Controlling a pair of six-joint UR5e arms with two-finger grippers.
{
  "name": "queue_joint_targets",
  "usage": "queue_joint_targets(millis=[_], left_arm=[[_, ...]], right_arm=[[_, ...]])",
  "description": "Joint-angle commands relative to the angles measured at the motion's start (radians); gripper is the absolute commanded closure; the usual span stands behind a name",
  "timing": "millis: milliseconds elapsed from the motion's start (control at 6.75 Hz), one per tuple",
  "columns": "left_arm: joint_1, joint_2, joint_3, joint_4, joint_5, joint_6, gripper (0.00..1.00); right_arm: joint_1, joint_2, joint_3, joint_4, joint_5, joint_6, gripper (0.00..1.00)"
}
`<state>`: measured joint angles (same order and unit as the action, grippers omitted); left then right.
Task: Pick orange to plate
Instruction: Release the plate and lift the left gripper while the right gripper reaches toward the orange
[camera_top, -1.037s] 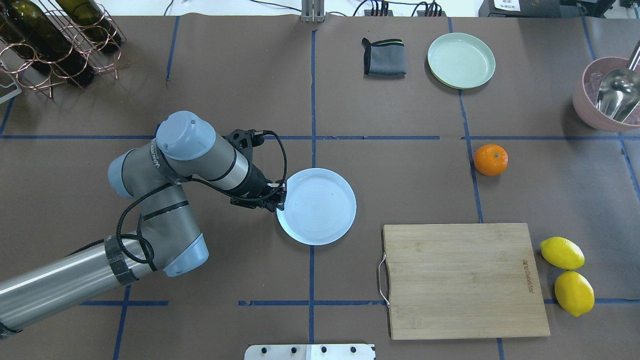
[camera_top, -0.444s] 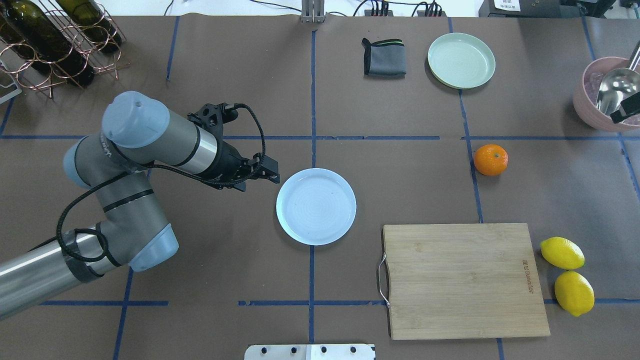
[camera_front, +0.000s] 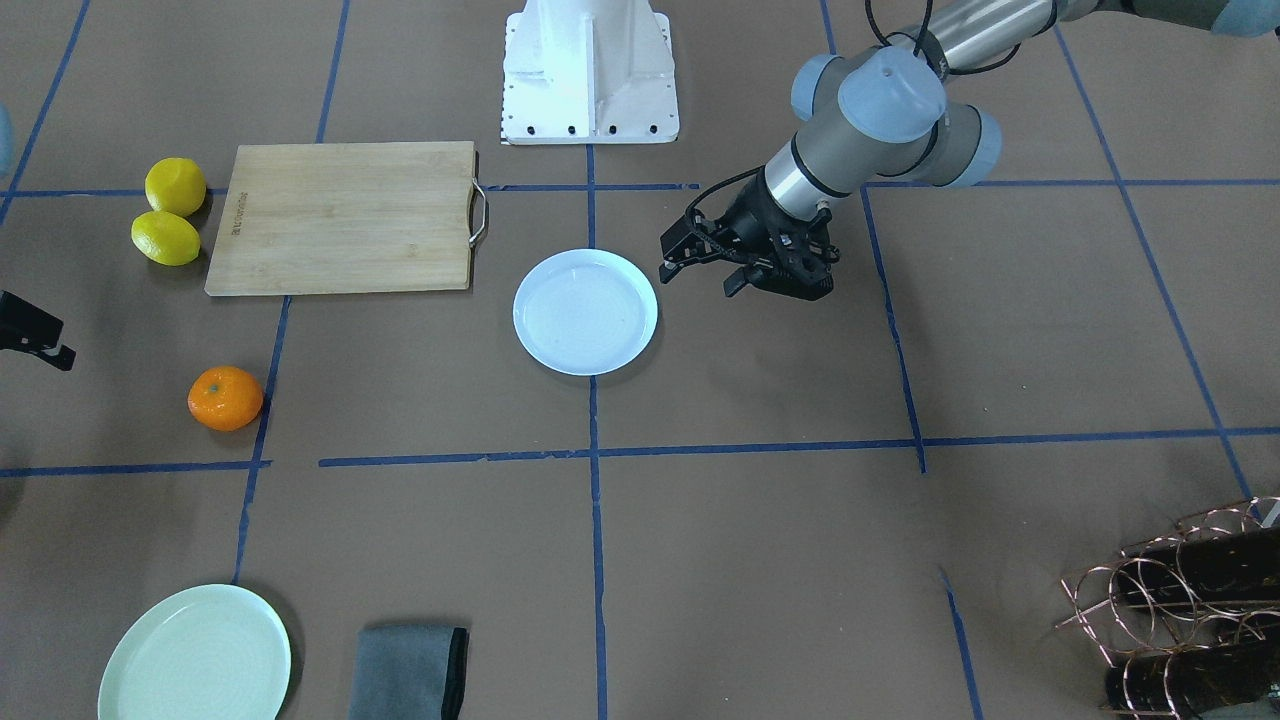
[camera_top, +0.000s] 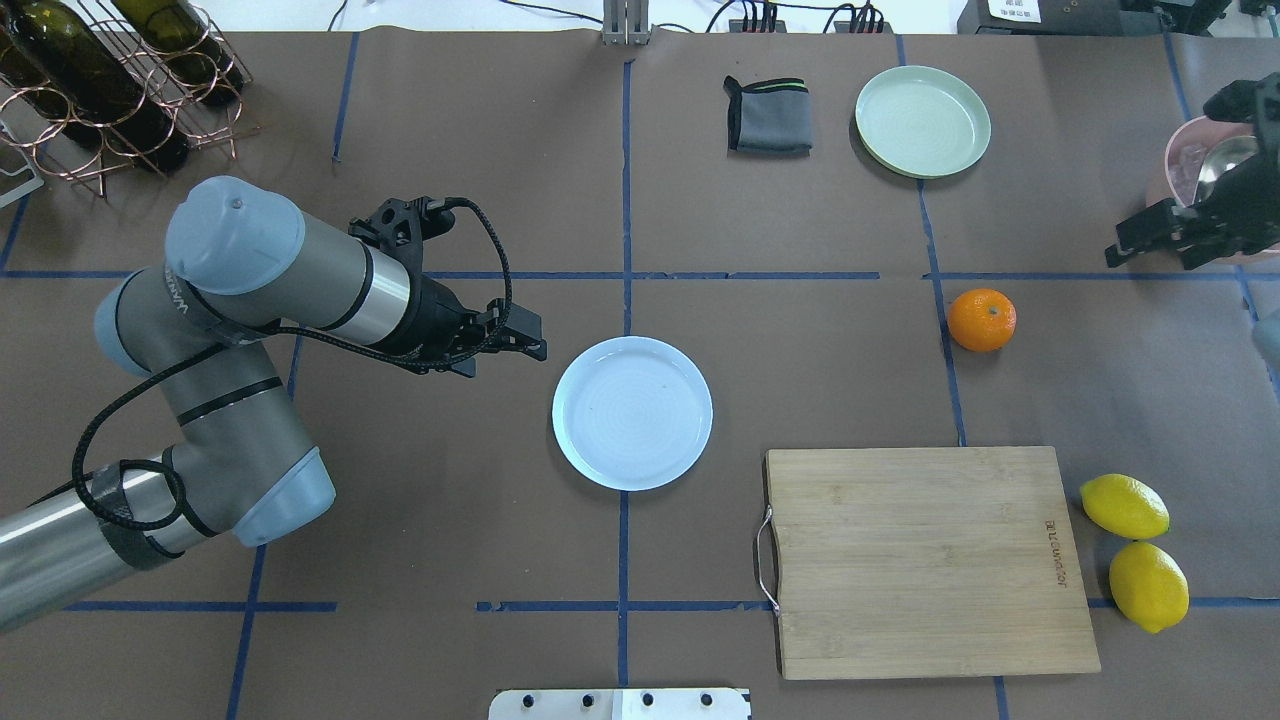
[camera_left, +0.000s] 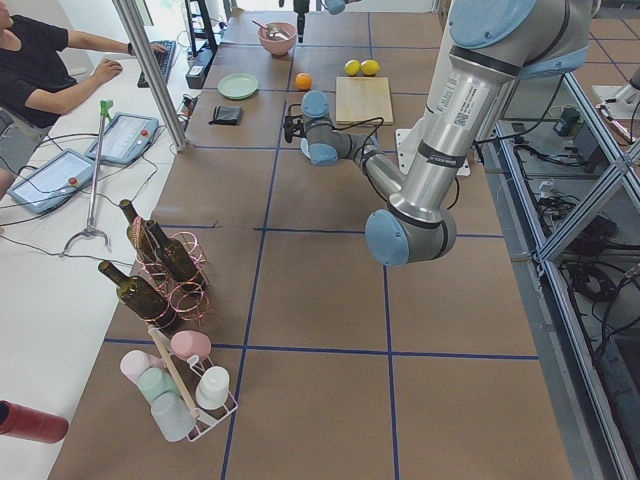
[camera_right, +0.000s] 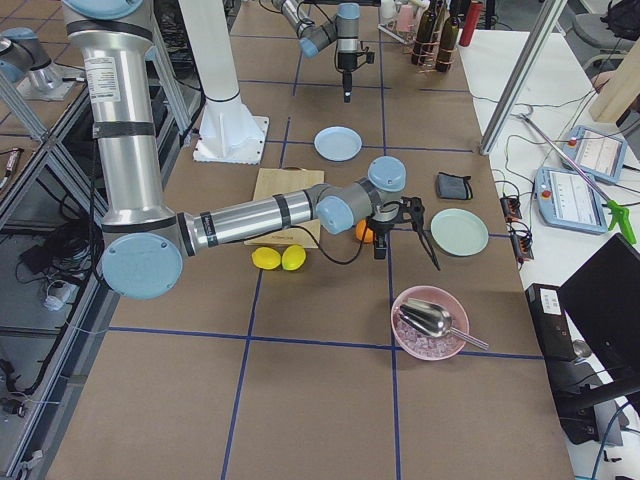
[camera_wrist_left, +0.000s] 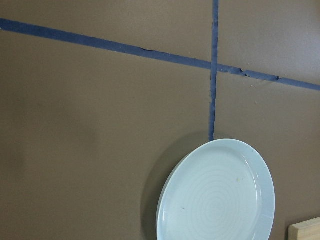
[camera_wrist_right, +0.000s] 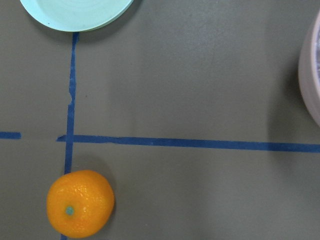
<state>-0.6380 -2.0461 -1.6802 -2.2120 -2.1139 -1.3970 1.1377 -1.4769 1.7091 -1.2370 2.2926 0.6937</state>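
The orange (camera_top: 982, 319) lies on the brown table right of centre, alone and untouched; the right wrist view shows the orange (camera_wrist_right: 80, 202) at its lower left. The pale bluish-white plate (camera_top: 632, 413) sits empty at mid-table, and the plate (camera_wrist_left: 217, 195) also fills the bottom of the left wrist view. My left gripper (camera_top: 533, 341) hovers open just left of the plate, apart from its rim. At the far right edge my right gripper (camera_top: 1160, 255) hangs open, to the right of the orange and a little farther back, with nothing between its fingers.
A mint-green plate (camera_top: 922, 121) and a folded grey cloth (camera_top: 768, 115) lie at the back. A wooden cutting board (camera_top: 925, 560) and two lemons (camera_top: 1124, 505) sit front right. A pink bowl (camera_top: 1180, 165) stands behind the right gripper. A wine rack (camera_top: 100, 80) occupies the back left.
My left gripper has drawn back leftwards from the plate's rim and risen away; the plate stayed put. My right gripper has come in from the right edge.
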Motion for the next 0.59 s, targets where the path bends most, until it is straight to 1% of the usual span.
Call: queue_joint_targets(millis=[0,148,296,444], left_arm=[[0.001,0.001,-0.001,0.000,0.000,0.000,0.04],[0.003,0.000,-0.001,0.000,0.002,-0.013,0.04],[0.003,0.001,-0.001,0.000,0.002,-0.014,0.02],[0.003,0.001,-0.001,0.000,0.002,-0.014,0.02]], right_arm=[[-0.190,0.019,0.000,0.161,-0.149,0.296,0.00],[-0.238,0.042,-0.003,0.157,-0.195,0.334,0.00],[-0.246,0.046,-0.015,0.154,-0.205,0.333,0.00],[-0.275,0.058,-0.026,0.151,-0.241,0.332,0.00]])
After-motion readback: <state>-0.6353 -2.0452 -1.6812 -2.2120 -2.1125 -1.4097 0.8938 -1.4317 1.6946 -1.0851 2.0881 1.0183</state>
